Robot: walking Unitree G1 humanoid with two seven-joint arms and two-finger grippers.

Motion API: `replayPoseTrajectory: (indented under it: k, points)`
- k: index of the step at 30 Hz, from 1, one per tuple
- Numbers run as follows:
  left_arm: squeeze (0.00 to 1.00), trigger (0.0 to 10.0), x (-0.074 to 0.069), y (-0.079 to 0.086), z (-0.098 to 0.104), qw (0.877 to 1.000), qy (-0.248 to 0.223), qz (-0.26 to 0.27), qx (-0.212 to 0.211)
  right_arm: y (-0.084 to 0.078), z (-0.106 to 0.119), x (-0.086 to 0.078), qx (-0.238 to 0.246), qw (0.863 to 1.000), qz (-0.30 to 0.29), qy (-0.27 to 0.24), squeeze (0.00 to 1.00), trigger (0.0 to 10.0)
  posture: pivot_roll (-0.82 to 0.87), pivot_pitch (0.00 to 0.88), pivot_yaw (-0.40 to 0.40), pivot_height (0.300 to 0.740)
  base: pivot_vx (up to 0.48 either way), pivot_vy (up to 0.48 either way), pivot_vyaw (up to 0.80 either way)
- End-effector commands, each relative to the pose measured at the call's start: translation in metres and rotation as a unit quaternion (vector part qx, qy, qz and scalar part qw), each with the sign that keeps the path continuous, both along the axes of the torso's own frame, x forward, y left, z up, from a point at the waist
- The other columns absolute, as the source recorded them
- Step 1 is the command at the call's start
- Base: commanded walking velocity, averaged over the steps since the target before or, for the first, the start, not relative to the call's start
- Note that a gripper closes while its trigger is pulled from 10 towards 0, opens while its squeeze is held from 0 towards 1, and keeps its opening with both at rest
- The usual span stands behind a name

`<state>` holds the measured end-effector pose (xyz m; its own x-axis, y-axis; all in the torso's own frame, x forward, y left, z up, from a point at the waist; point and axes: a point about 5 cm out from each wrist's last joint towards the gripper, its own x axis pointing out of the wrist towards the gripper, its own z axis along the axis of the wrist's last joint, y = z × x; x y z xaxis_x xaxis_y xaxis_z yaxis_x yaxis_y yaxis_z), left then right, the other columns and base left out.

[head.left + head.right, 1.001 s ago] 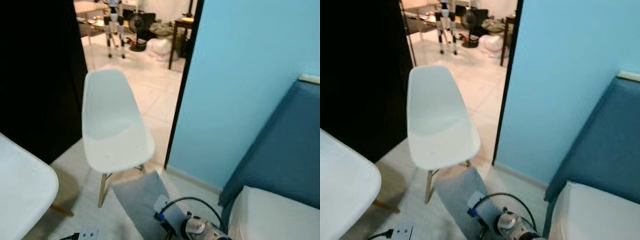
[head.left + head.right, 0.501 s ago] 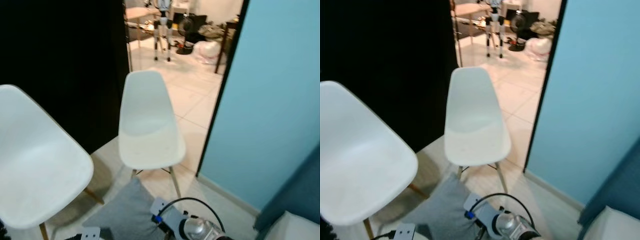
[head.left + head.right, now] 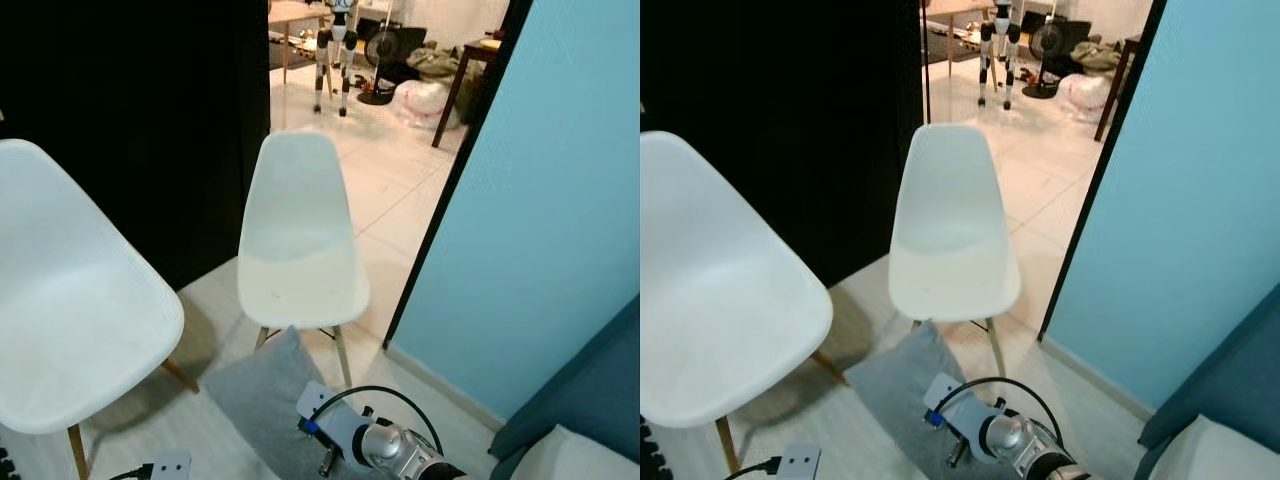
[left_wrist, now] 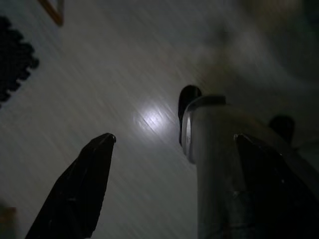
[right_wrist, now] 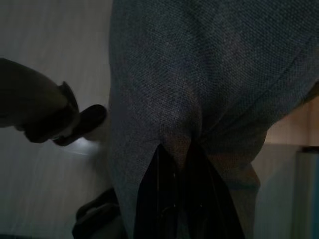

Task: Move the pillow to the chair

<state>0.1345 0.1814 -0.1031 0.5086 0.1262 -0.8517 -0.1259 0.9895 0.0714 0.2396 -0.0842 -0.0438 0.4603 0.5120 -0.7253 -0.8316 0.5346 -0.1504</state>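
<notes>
pale floor [image 3: 215, 300], two white chairs [image 3: 298, 250]

The robot's right arm [image 3: 1025, 445] reaches forward and low, its silver wrist joint wrapped by a looping black cable. Its right gripper [image 5: 175, 159] has both long black fingers pressed close together, pinching a fold of grey fabric between the tips, with the cloth draping away beyond the jaws. The left gripper [image 4: 172, 142] hangs in shade pointing downward, its two black fingers [image 4: 82, 184] spread wide apart with nothing between the jaws. A silver leg and dark foot sit beyond the jaws.
</notes>
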Motion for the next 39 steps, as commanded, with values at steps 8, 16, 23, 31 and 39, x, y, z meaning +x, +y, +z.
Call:
replayPoseTrajectory:
  k: [8, 16, 23, 31, 39]
  points:
    - [0.00, 10.0, 0.016, 0.004, 0.007, 0.999, -0.036, 0.032, -0.006, 0.010, 0.025, 0.028, 0.082, 0.994, -0.063, -0.032, 0.00, 10.0, 0.00, 0.019, -0.069, 0.740, 0.000, 0.000, 0.00]
    - [0.00, 10.0, 0.055, 0.018, 0.029, 0.992, -0.125, 0.028, 0.014, 0.012, 0.062, 0.065, 0.231, 0.956, -0.175, -0.047, 0.00, 10.0, 0.01, 0.025, -0.068, 0.740, 0.000, 0.000, 0.00]
    - [0.00, 10.0, 0.083, 0.028, 0.049, 0.981, -0.192, 0.032, 0.025, 0.010, 0.090, 0.088, 0.307, 0.923, -0.219, -0.071, 0.00, 10.0, 0.01, 0.022, -0.067, 0.740, 0.286, 0.000, 0.00]
    - [0.00, 10.0, 0.099, 0.027, 0.062, 0.971, -0.235, 0.031, 0.025, 0.010, 0.096, 0.092, 0.331, 0.914, -0.225, -0.073, 0.00, 10.0, 0.01, 0.030, -0.066, 0.740, 0.331, 0.000, 0.00]
    - [0.00, 10.0, 0.106, 0.022, 0.067, 0.967, -0.253, 0.024, 0.021, 0.015, 0.099, 0.093, 0.342, 0.912, -0.215, -0.072, 0.00, 10.0, 0.02, 0.032, -0.060, 0.740, 0.387, 0.000, 0.00]
